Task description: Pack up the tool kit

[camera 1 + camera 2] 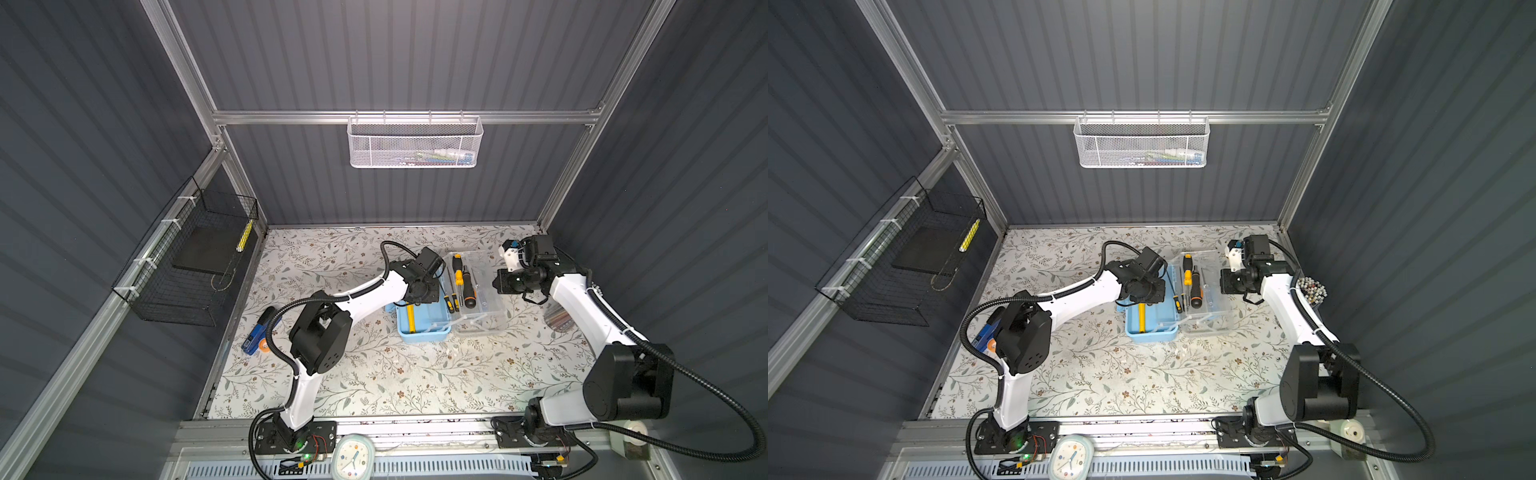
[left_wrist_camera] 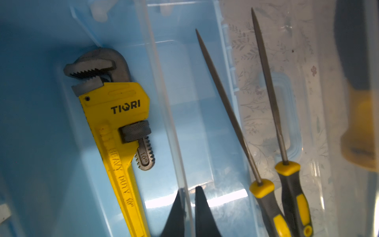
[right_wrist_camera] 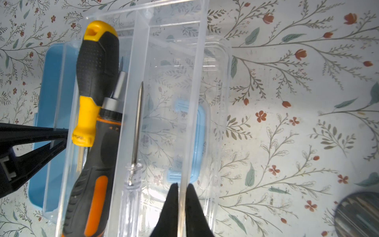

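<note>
The tool kit's light-blue case lies open mid-table, its clear lid folded out to the right. A yellow pipe wrench rests in the case. A clear insert tray hangs over the case and lid, carrying a yellow-black screwdriver, an orange-black one, a clear-handled one and two thin files. My left gripper is shut on the tray's wall on the case side. My right gripper is shut on its opposite wall. The lid's blue handle shows beneath.
A white mesh basket hangs on the back rail and a black wire basket on the left wall. A blue tool lies at the table's left edge. A round holder of sticks stands by the right arm.
</note>
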Controlling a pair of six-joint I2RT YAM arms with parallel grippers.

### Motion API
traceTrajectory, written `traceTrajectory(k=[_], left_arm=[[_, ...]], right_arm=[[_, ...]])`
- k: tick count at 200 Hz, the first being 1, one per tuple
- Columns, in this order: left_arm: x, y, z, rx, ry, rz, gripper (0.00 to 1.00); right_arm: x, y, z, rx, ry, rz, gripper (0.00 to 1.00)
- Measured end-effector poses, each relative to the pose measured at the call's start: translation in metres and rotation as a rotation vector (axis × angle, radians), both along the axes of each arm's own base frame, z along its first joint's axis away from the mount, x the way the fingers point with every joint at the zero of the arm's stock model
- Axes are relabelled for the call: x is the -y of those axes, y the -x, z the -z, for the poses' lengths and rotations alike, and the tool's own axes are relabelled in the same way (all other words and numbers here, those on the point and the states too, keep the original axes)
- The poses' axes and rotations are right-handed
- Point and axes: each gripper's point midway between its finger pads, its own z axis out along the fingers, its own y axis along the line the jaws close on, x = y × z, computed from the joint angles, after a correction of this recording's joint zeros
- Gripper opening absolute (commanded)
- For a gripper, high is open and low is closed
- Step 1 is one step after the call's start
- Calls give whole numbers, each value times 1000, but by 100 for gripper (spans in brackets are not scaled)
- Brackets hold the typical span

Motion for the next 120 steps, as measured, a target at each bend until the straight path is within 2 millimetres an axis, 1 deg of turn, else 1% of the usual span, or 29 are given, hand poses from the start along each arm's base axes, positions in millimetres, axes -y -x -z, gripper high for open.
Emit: traceTrajectory(k=[28,72,80,84,88,97,101,109,120], left_arm=[[-1,-1,0,-1,1,-6,2],[-5,-2,2,1,-12,-22,2],[-5,-3,2,3,-14,-24,4],[-6,-3,2,3,-15,-25,7],[-6,-3,2,5,-16,-25,16],[-6,-4,2,8,-17,-21,40],[-5,-4,2,11,-19,-14,46],[-7,-3,2,15,-30,-8,55],[-9,-3,4,16,-41,-6,61]], right_arm=[[-1,1,1,-3,-8,0,11],[-3,5,10,-29,-33,17,10],[-4,5,10,-28,-38,20,10],[-5,4,10,-26,-44,19,10],[-6,4,9,-25,-47,18,10],[-7,3,9,-21,-53,17,10],[-7,3,8,-18,-55,16,10],[-7,1,8,-8,-55,16,10],[-7,-2,6,5,-55,15,10]])
